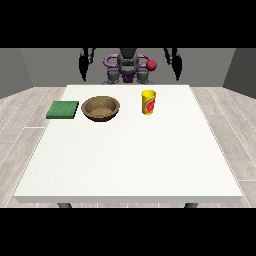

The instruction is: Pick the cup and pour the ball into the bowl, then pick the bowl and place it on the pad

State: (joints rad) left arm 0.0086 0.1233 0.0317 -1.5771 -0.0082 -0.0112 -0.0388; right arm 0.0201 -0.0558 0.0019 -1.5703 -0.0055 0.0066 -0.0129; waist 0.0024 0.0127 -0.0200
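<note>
Yellow cup [148, 102] upright right of wooden bowl [101, 108], looks light, rigid, slick; grab mid-wall; both hands raised, finger state unreadable.

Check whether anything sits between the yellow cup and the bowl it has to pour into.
Nothing visible does. The yellow cup and the brown bowl stand apart, with only bare white table between them.

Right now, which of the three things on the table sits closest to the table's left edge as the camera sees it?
The green pad. It lies at the far left, with the brown bowl beside it and the yellow cup farther right.
</note>
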